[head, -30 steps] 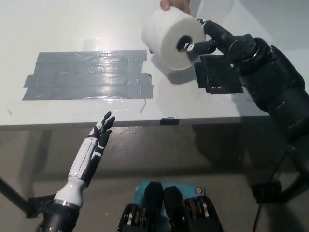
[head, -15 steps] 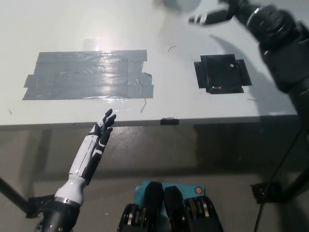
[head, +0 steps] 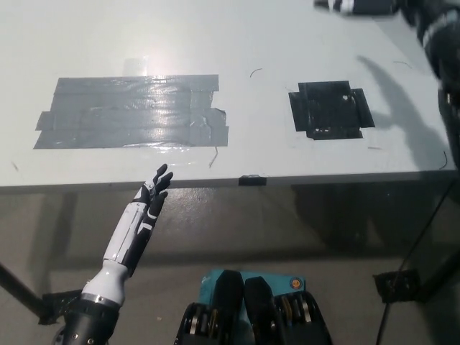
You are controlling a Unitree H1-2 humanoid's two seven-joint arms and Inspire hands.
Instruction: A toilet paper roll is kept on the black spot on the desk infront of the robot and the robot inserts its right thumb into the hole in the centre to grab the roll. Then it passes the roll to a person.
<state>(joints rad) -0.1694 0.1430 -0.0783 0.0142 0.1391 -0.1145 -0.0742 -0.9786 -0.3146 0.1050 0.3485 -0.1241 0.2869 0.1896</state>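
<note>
Right hand raised at top edge, mostly cropped. Left hand low, fingers spread.

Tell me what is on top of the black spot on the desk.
Nothing rests on the black spot; its surface is bare and fully visible, with a shadow on the desk to its right. No roll appears in view.

Smooth white desk with a faint sheen, glossy wrinkled grey tape patch catching glare, matt black tape square with ragged edges, left hand in smooth white and black, probably plastic
</note>
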